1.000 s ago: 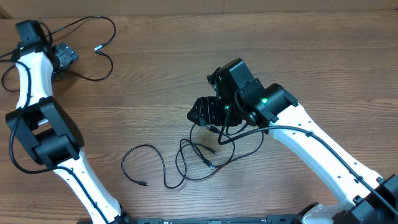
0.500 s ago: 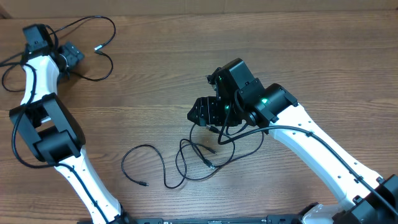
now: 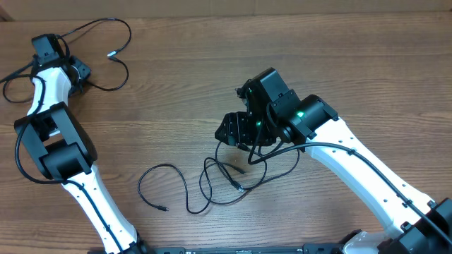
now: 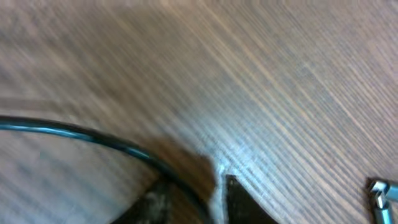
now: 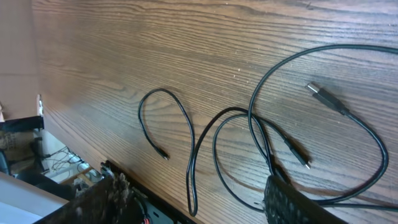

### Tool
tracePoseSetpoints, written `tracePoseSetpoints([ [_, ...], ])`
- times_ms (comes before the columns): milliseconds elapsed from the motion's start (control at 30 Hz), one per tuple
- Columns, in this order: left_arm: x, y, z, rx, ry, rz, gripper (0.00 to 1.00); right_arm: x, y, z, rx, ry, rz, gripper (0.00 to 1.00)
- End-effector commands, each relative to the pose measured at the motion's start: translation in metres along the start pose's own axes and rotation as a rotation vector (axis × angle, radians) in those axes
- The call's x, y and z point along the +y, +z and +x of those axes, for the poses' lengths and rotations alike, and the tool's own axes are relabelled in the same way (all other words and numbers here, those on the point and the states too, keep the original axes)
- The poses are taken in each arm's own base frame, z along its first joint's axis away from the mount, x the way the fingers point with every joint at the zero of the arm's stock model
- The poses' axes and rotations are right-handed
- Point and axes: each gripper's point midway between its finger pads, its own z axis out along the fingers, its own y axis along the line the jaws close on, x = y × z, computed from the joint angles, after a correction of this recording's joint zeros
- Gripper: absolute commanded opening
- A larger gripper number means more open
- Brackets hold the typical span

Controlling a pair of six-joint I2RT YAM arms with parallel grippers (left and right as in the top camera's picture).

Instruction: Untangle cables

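One black cable [image 3: 123, 32] loops over the far left of the wooden table, ending in a silver plug [image 3: 111, 53]. My left gripper [image 3: 79, 70] sits on its near stretch. In the left wrist view this cable [image 4: 93, 138] runs between the two fingers of my left gripper [image 4: 194, 186]. They stand narrow around it, and the blur hides whether they pinch it. A tangle of black cables [image 3: 233, 180] lies mid-table. My right gripper [image 3: 229, 130] hovers over its far side, open and holding nothing. The right wrist view shows the tangle [image 5: 249, 124] below my right gripper [image 5: 199, 205].
A loose loop of cable [image 3: 159, 185] trails left of the tangle, ending in a small plug [image 5: 163, 155]. A larger plug [image 5: 323, 98] lies inside the tangle. The table's front edge [image 5: 93, 155] is near. A cardboard wall [image 3: 212, 7] closes the back.
My left gripper has shifted a little over the far-left cable and its jaws have drawn in from wide to narrow around it. The right arm and the tangle have not moved.
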Motion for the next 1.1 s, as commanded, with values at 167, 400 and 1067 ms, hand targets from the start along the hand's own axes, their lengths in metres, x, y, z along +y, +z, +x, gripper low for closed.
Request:
tracePoseSetpoints([
  [167, -0.029, -0.005, -0.027, -0.106, 0.099, 0.121, 0.04, -0.001, -0.001, 0.010, 0.037, 0.021, 0.008, 0.70],
  [400, -0.049, -0.036, -0.063, -0.180, 0.123, 0.226, 0.09, -0.005, -0.001, 0.015, 0.054, 0.030, 0.021, 0.69],
  [1067, -0.055, -0.075, -0.005, 0.129, 0.112, 0.278, 0.35, -0.003, -0.001, 0.013, 0.047, 0.026, 0.016, 0.69],
])
